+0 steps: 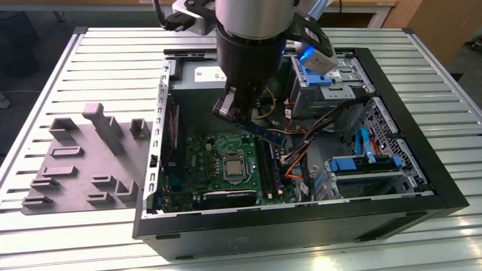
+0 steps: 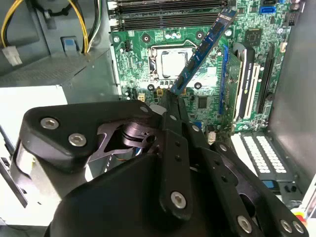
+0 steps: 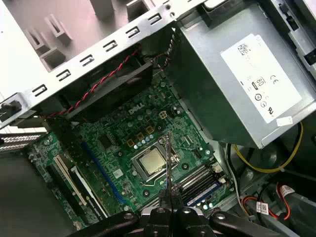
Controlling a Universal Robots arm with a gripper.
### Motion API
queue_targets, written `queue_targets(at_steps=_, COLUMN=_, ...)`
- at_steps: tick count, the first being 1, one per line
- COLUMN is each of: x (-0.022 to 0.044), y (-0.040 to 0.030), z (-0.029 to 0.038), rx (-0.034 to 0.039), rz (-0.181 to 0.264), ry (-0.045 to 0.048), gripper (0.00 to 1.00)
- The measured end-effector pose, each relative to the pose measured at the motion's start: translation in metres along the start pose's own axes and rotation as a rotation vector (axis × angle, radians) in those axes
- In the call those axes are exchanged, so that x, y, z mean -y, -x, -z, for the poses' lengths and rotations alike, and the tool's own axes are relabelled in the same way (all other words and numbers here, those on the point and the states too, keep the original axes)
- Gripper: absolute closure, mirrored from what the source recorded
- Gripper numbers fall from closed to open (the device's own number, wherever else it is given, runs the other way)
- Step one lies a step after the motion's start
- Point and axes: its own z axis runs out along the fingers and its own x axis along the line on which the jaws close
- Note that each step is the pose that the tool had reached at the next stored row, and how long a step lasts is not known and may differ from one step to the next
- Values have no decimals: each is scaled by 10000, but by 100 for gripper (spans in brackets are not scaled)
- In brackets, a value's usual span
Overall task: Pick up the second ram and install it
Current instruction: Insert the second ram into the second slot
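My gripper (image 1: 231, 114) hangs inside the open computer case (image 1: 421, 186), shut on one end of the second ram (image 1: 260, 130). The dark stick slants out from the fingers above the green motherboard (image 1: 207, 169). In the second wrist view the gripper (image 2: 171, 97) clamps the second ram (image 2: 202, 49), which reaches over the processor socket (image 2: 170, 61) towards the black memory slots (image 2: 163, 10). In the first wrist view the second ram (image 3: 168, 158) is seen edge-on above the gripper (image 3: 169, 191), beside the memory slots (image 3: 200, 180), and one slot holds a blue stick (image 3: 205, 192).
A light grey moulded tray (image 1: 83, 158) lies on the slatted table at the exterior view's left. The grey power supply (image 3: 237, 84) fills one corner of the case. Drive cages with blue clips (image 1: 362, 164) and loose orange and yellow cables (image 1: 297, 155) crowd the exterior view's right.
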Motion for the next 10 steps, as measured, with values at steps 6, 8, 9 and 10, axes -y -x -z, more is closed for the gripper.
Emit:
queue_targets(at_steps=6, x=0, y=0, z=-1, rx=31, rz=-616, ry=-40, gripper=88)
queue_targets(at_steps=8, x=0, y=0, z=-2, rx=42, rz=-824, ry=-53, gripper=88)
queue_targets(at_steps=9, x=0, y=0, z=-2, rx=47, rz=-926, ry=-60, gripper=88)
queue_targets(at_steps=10, x=0, y=0, z=-2, rx=52, rz=-1028, ry=-67, gripper=88)
